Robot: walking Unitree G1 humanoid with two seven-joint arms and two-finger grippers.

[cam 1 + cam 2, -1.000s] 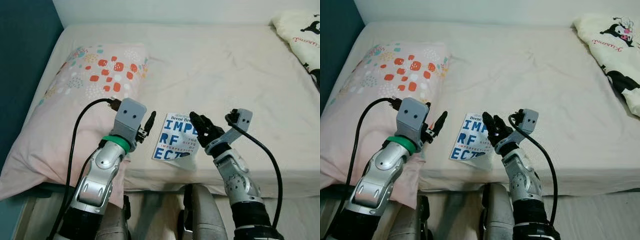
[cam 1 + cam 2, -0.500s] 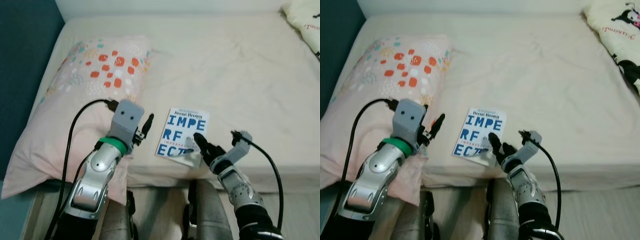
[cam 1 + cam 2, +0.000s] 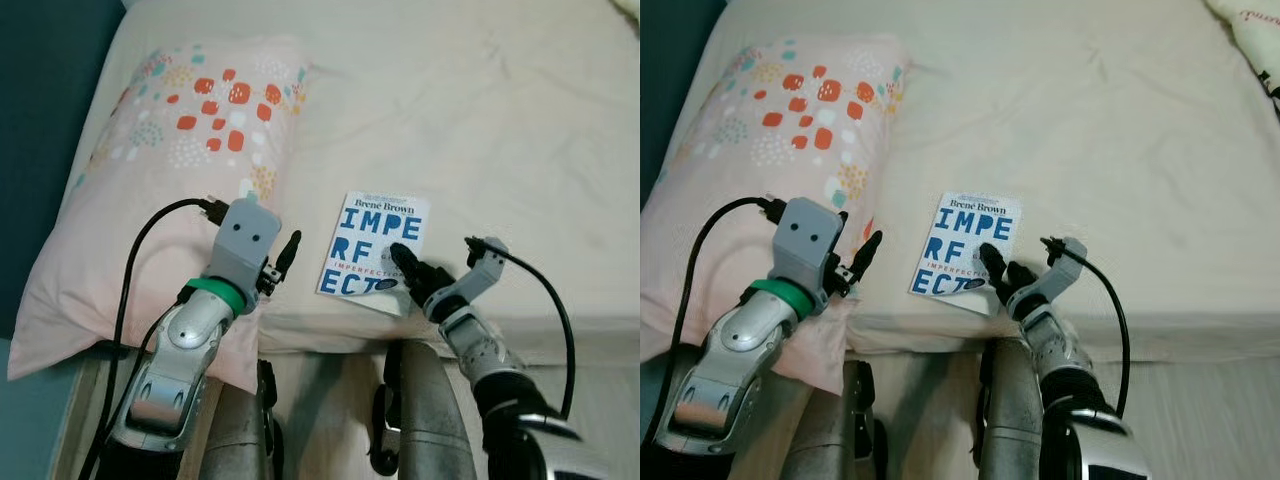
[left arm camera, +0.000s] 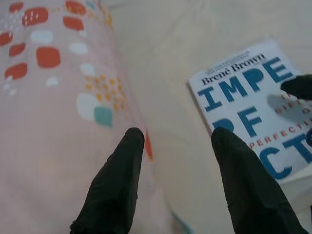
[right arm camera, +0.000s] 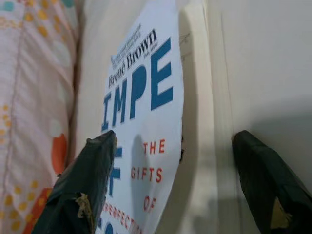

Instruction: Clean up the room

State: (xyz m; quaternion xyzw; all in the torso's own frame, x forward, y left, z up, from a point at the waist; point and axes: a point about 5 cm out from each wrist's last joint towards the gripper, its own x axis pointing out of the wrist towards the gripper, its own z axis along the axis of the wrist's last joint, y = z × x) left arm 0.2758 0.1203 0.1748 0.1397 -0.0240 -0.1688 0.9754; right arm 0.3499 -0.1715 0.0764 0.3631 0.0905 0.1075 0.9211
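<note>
Right gripper (image 3: 412, 268) low at near bed edge, jaws spread, one finger over book (image 3: 375, 248) cover, other off its right edge. Best slid under the near corner, then pinched on spine side, lifted flat. Left gripper (image 3: 282, 262) jaws spread, idle over pillow (image 3: 160, 190) beside book. Book flat on bed (image 3: 500, 120), near edge.

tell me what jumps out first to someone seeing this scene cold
A white book with big blue letters lies near the front edge of the cream bed. The right gripper is open over the cover. To the left, a pink pillow with orange spots lies beside the open left gripper.
</note>
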